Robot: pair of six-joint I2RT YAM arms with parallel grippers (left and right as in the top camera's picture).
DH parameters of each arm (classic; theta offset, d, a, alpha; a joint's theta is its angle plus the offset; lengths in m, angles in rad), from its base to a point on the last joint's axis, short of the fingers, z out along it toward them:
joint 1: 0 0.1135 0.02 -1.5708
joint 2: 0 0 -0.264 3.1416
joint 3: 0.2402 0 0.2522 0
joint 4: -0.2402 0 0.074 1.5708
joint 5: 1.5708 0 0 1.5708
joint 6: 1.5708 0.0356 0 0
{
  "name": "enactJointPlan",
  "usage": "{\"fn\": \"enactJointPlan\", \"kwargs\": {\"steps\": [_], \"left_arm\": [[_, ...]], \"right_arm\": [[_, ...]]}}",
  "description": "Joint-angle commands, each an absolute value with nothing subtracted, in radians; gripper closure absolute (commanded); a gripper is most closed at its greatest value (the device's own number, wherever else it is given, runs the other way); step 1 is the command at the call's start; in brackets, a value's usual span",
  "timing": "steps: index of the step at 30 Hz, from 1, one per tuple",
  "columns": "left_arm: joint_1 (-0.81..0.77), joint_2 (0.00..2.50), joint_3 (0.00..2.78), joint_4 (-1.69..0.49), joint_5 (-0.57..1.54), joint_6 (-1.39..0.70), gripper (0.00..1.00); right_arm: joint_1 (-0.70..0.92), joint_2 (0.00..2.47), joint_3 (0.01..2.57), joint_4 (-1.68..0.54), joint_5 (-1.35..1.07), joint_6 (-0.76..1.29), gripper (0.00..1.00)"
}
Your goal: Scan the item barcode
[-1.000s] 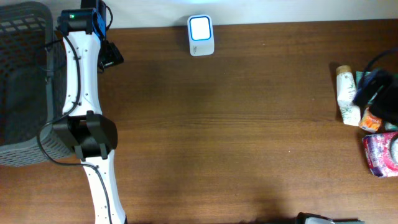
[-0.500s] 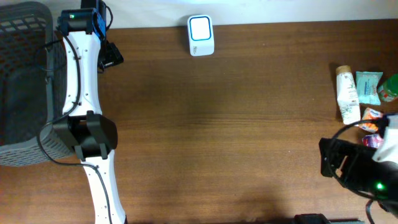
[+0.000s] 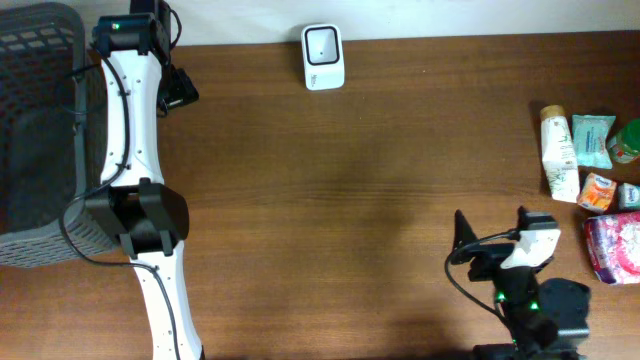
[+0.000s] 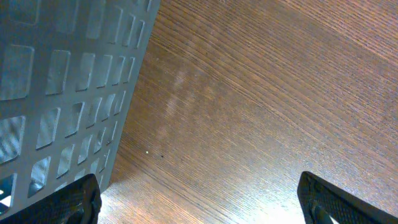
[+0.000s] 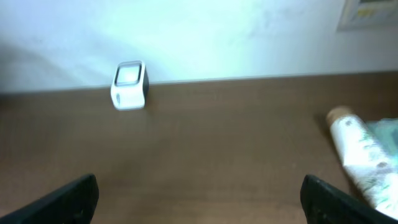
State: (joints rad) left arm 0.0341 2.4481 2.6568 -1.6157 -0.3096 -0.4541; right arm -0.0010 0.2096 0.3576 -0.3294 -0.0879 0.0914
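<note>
Overhead: items (image 3: 592,140) at 3 o'clock, cut by the edge; scanner (image 3: 323,58) at 12; right jaws wide, empty. Left wrist: basket (image 4: 62,93) cropped; left jaws wide over bare desk (image 4: 249,93), tips cropped. Right wrist: tube (image 5: 357,152) blurred, cropped.

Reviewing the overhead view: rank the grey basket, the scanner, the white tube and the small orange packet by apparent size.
1. grey basket, by far the largest.
2-3. white tube and scanner: too alike to rank.
4. orange packet, the smallest.

basket (image 3: 30,40) far left, scanner (image 3: 323,58) back centre; items (image 3: 592,140) right
</note>
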Motion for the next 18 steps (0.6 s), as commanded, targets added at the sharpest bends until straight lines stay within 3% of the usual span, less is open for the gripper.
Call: {"fn": "enactJointPlan", "kwargs": {"steps": [1, 11, 18], "left_arm": [[0.042, 2.442, 2.664, -1.617, -0.306, -0.463, 0.01], [0.042, 2.442, 2.664, -1.617, -0.306, -0.463, 0.01], [0.042, 2.442, 2.664, -1.617, -0.306, -0.463, 0.01]], "right_arm": [[0.006, 0.123, 0.212, -0.174, -0.128, 0.081, 0.01], [0.007, 0.003, 0.006, 0.081, -0.123, 0.03, 0.01], [0.007, 0.003, 0.006, -0.066, -0.123, -0.022, 0.01]]}}
